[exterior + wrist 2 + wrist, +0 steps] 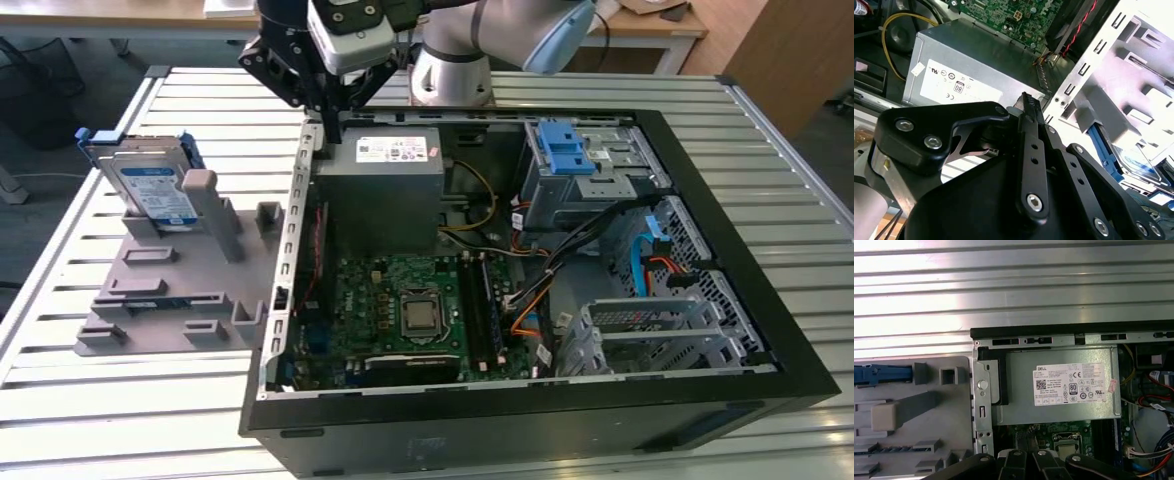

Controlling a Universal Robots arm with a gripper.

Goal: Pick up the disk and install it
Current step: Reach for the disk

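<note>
The disk (pixel 147 185) stands on edge in a grey holder (pixel 174 290) on the table, at the exterior view's left of the open computer case (pixel 534 400). It is silver with a blue-and-white label and a blue carrier frame. My gripper (pixel 327 115) hangs over the case's back corner by the power supply box (pixel 380 180), to the right of the disk and apart from it. Its fingers (pixel 1027 107) are shut together with nothing between them. The disk's blue frame (pixel 879 374) shows edge-on in the first wrist view, and also as the blue frame (pixel 1104 145) in the second wrist view.
Inside the case, a grey drive cage with a blue latch (pixel 574 150) sits at the back right, and the green motherboard (pixel 414 310) lies in the middle amid loose cables (pixel 534 250). The slatted metal table (pixel 200 100) surrounds the case.
</note>
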